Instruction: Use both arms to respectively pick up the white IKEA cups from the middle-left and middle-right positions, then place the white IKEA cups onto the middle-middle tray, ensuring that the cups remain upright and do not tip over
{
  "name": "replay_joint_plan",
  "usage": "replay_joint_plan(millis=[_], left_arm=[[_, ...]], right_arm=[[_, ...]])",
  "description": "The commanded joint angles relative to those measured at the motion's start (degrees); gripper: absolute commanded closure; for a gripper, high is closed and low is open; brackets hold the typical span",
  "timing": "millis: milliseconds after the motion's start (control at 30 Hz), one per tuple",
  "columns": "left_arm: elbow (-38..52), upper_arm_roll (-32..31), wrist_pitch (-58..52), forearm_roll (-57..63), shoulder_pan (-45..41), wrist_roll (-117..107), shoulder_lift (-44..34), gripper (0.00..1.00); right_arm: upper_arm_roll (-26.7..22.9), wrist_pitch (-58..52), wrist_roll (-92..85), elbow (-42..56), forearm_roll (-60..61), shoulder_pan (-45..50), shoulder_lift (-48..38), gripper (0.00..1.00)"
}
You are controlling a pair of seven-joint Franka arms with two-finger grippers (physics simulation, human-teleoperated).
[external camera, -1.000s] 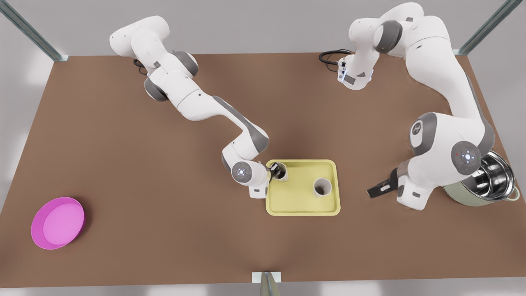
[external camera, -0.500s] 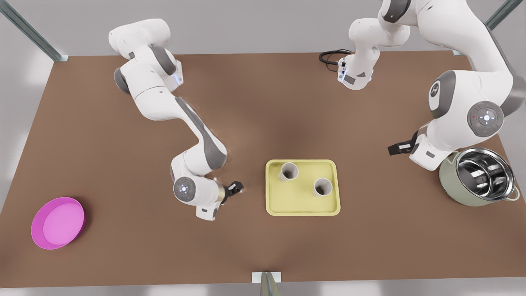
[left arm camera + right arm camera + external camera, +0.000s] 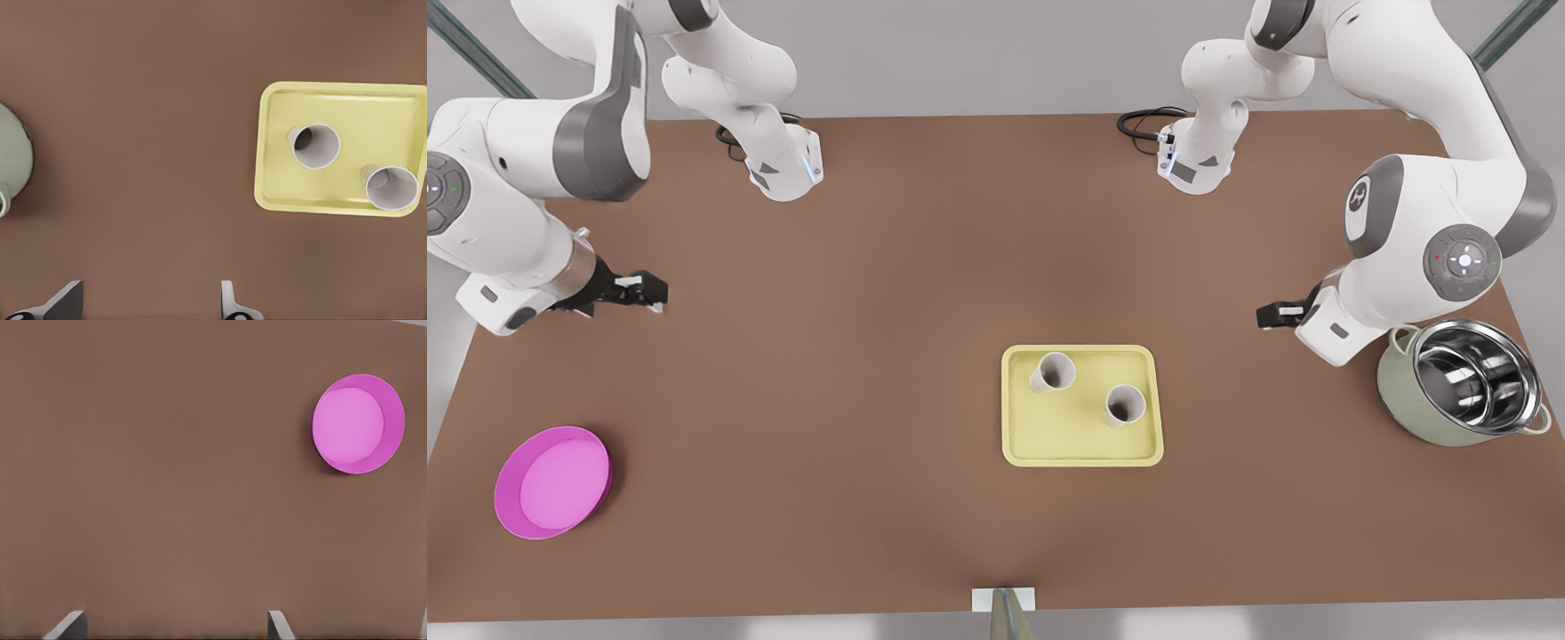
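Two white IKEA cups [image 3: 1054, 372] [image 3: 1125, 404] stand upright on the pale yellow tray [image 3: 1067, 440] near the table's middle. Nothing holds them. The left wrist view has the same cups [image 3: 315, 147] [image 3: 392, 188] on the tray [image 3: 373, 110]. My left gripper [image 3: 1270, 315] hangs open over bare table on the front view's right, between tray and pot; its fingers frame the left wrist view [image 3: 148, 303]. Far to the front view's left, my right gripper [image 3: 649, 292] is open over bare table, and the right wrist view [image 3: 177, 627] looks past it.
A round magenta dish [image 3: 551, 482] [image 3: 359, 423] lies at the front view's near left. A steel-lined green pot [image 3: 1463, 382] [image 3: 12, 160] stands at the right edge, close under the left arm. Both arm bases [image 3: 783, 169] [image 3: 1196, 160] sit at the back edge.
My right gripper let go of the cup on the tray and swung far to the front view's left. My left gripper rose and drew back toward the front view's right.
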Motion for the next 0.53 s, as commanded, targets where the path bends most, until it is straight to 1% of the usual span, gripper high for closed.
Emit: replay_joint_plan(millis=[0, 300, 500], left_arm=[[0.0, 0.0, -0.2, 0.1, 0.0, 5.4, -0.1, 0.0], [-0.1, -0.2, -0.2, 0.1, -0.1, 5.4, 0.0, 0.0], [-0.1, -0.2, -0.2, 0.0, -0.1, 5.3, 0.0, 0.0]], right_arm=[[0.0, -1.9, 3.1, -0.8, 0.3, -0.5, -0.5, 0.0], [0.3, -1.7, 2.6, -2.8, 0.7, -1.3, -3.0, 0.0], [0.3, -1.7, 2.6, -2.8, 0.8, -1.3, -3.2, 0.0]])
